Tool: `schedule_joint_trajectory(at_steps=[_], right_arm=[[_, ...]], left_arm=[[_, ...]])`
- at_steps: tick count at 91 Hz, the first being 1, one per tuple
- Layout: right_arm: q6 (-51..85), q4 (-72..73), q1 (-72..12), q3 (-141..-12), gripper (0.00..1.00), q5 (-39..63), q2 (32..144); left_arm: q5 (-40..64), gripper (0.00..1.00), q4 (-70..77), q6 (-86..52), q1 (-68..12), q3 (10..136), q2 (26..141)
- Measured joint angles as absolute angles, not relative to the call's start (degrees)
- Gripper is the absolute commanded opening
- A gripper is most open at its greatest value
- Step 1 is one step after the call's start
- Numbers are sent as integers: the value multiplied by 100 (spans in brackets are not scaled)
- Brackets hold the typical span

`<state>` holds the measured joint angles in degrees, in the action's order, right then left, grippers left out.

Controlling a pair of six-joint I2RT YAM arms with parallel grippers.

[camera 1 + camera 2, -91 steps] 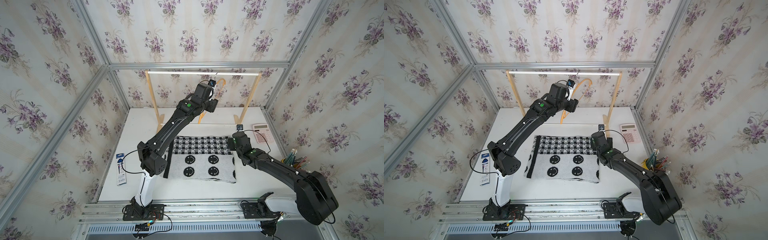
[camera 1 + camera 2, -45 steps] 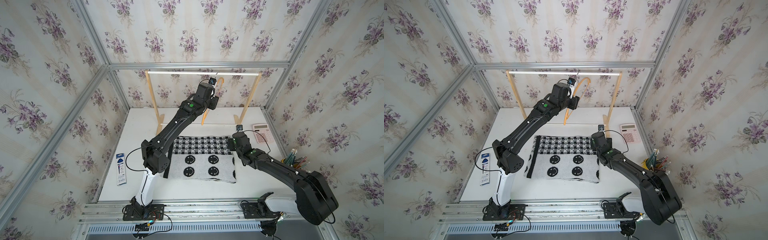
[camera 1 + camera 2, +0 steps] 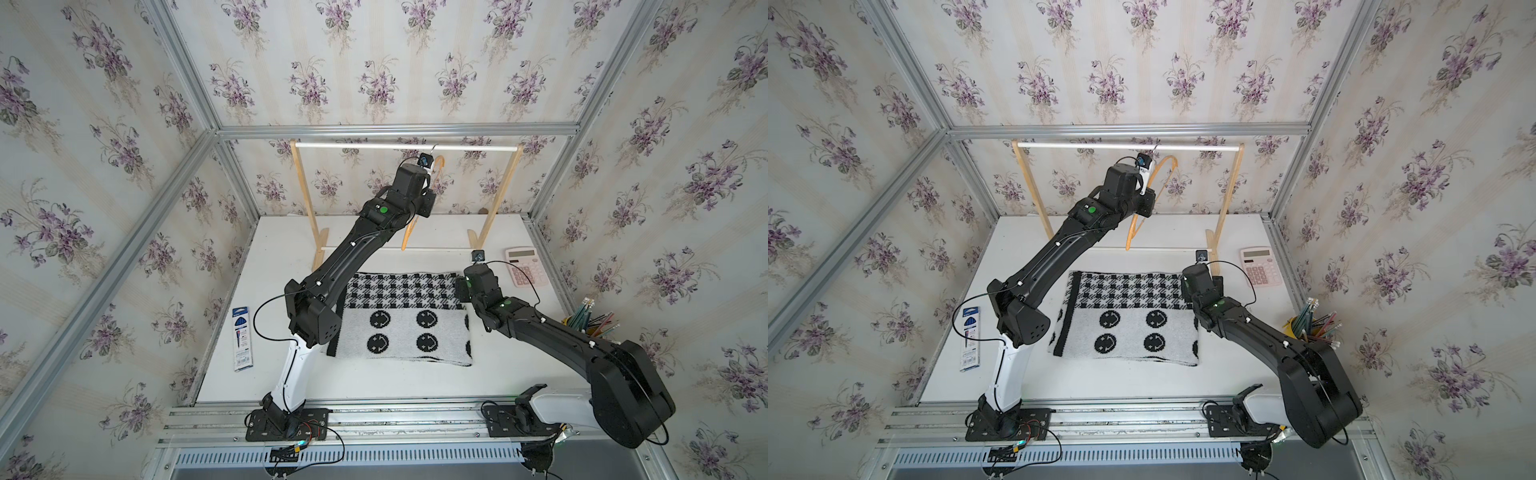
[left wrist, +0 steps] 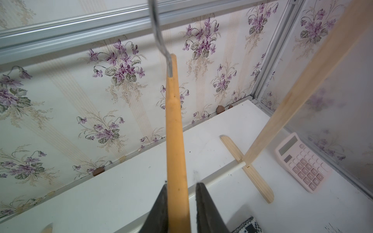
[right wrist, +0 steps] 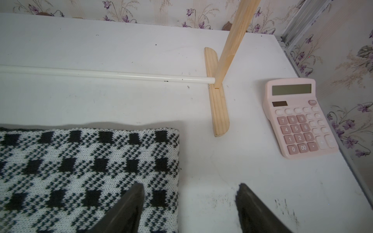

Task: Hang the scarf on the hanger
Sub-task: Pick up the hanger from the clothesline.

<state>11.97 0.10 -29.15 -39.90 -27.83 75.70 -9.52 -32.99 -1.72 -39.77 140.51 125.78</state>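
The hanger, light wood with a silver hook, hangs from the rack's top rod at the back; its curve shows in both top views. My left gripper is raised to it and shut on one wooden arm; one finger lies against the wood and a thin gap shows at the other. The scarf lies flat mid-table, check half at the back, smiley half in front. My right gripper hovers open at its right edge, one finger over the check, one over bare table.
The wooden rack's right post and foot stand just behind the scarf, with a low white rod between the feet. A pink calculator lies at the back right, a cup of pencils at the right edge, a blue pen pack at the left.
My left arm has reached a little further up and back to the hanger, and its jaws have closed on the wooden arm. The right arm and the scarf have not moved.
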Motion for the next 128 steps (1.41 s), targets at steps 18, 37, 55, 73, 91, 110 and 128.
schedule_joint_trajectory(at_steps=[18,37,55,73,91,110,128], right_arm=[[1197,12,-2915,-3990,75,-2781,7568],[1197,12,-2919,-3990,75,-2781,7568],[1197,14,-2919,-3990,75,-2781,7570],[1197,16,-2919,-3990,75,-2773,7583],[1199,14,-2919,-3990,74,-2755,7579],[1203,-12,-2919,-3990,74,-2652,7317],[1302,-180,-2919,-4082,72,-2324,6670]], left_arm=[[-917,0,-3264,-154,-3975,14053,12586],[-860,0,-3264,-204,-3986,14051,12551],[-749,0,-3208,-239,-4097,13843,12215],[-746,0,-3087,-193,-4217,13657,11937],[-875,0,-2980,-148,-4287,13353,11673],[-1205,0,-2829,-169,-4338,12486,11312],[-1461,0,-2626,-550,-4340,11306,10831]])
